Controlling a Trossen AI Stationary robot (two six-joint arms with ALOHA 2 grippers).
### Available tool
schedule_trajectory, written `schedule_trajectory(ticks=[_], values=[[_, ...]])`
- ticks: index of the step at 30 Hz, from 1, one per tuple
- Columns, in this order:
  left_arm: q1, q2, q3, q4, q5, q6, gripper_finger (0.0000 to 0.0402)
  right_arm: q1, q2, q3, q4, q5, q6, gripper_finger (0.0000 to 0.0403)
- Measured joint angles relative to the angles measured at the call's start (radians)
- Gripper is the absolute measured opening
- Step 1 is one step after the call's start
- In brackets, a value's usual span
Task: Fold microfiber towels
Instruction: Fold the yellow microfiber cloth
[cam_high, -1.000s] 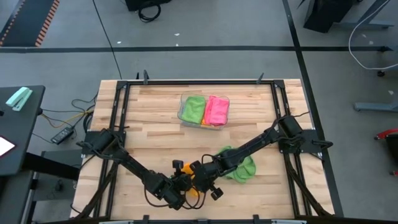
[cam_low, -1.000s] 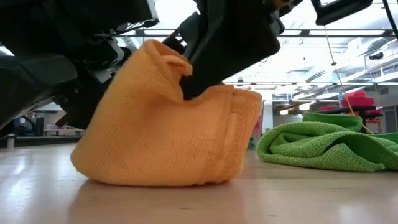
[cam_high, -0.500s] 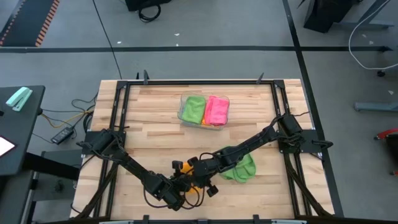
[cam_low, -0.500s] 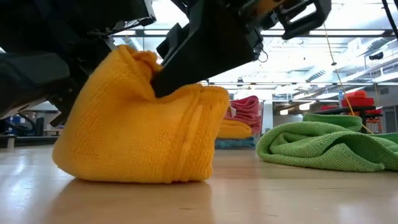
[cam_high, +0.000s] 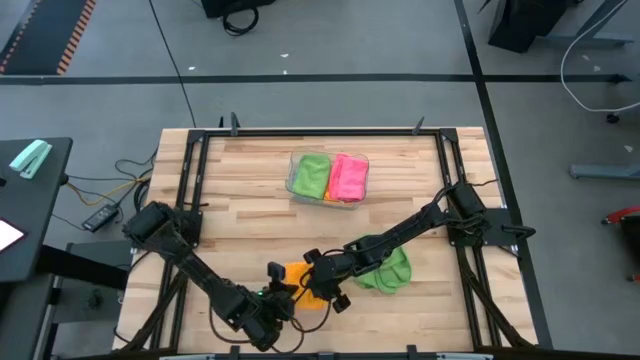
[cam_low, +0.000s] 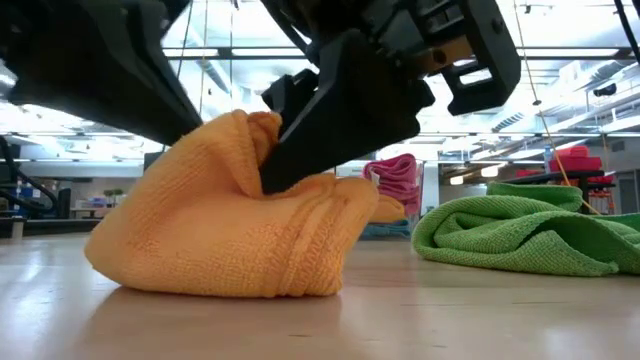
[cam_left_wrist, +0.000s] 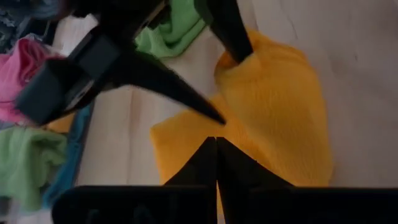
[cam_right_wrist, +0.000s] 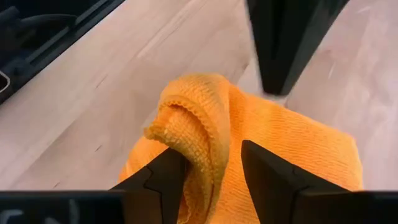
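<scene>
The orange towel (cam_high: 303, 283) lies in a soft lump on the wood table (cam_high: 240, 210), near the front edge, well in front of the clear tray (cam_high: 329, 199).

The right gripper (cam_right_wrist: 211, 168) is right over the orange towel. Its 2 fingers (cam_right_wrist: 163, 180) stand partly open w/ a raised fold of the towel between them. The fold looks loose, not squeezed.

The left gripper (cam_left_wrist: 216, 144) is just beside the orange towel, on the front-left side. Its fingers are pressed together, tips at the towel's edge. Can't tell if any cloth is pinched.

A green towel (cam_high: 390, 268) lies bunched up just right of the orange towel. In the tray sit more towels, among them green (cam_high: 311, 174), pink & orange ones (cam_high: 349, 177).
</scene>
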Motion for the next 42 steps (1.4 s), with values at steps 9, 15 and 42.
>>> schedule_trajectory(ticks=[9, 15, 42], values=[[-0.058, -0.031, 0.000, -0.138, 0.079, -0.093, 0.0037, -0.004, 0.000, 0.004, 0.006, 0.002, -0.001, 0.0166], [-0.046, 0.031, 0.000, -0.129, 0.080, -0.136, 0.0032, -0.009, 0.000, 0.036, 0.013, 0.003, -0.006, 0.0171], [0.016, -0.003, -0.183, -0.066, 0.084, -0.195, 0.0032, -0.073, 0.001, -0.002, 0.118, -0.009, -0.070, 0.0177]])
